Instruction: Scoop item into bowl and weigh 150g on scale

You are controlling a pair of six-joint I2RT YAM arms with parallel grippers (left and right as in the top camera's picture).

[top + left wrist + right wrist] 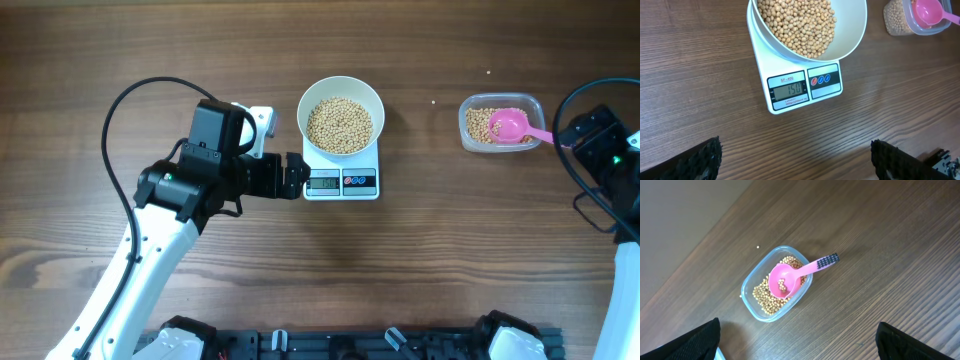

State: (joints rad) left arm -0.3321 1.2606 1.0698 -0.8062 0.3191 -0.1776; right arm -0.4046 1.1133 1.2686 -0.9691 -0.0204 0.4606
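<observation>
The beans (339,124) lie heaped in the bowl (341,151), which sits squarely on the scale (341,183), set towards its back so the display (788,91) stays uncovered in front. In the left wrist view that display appears to read 150 (the last digit is a little soft), so I judge the weighing done, or all but done.

Off to the right, well apart from the scale, the tub (466,125) holds the leftover beans. The spoon (510,126) rests in it, bowl down among them and handle propped over the rim. That is a sensible parking place, since anything clinging to it drops back into the tub. One or two stray beans (489,71) lie on the table (150,50) behind the tub.

The left gripper (298,176) hovers just beside the scale's left edge, jaws wide apart and holding nothing, its camera turned on the display. The right gripper (802,347) hangs back near the tub, jaws likewise spread and empty, clear of the spoon handle.
</observation>
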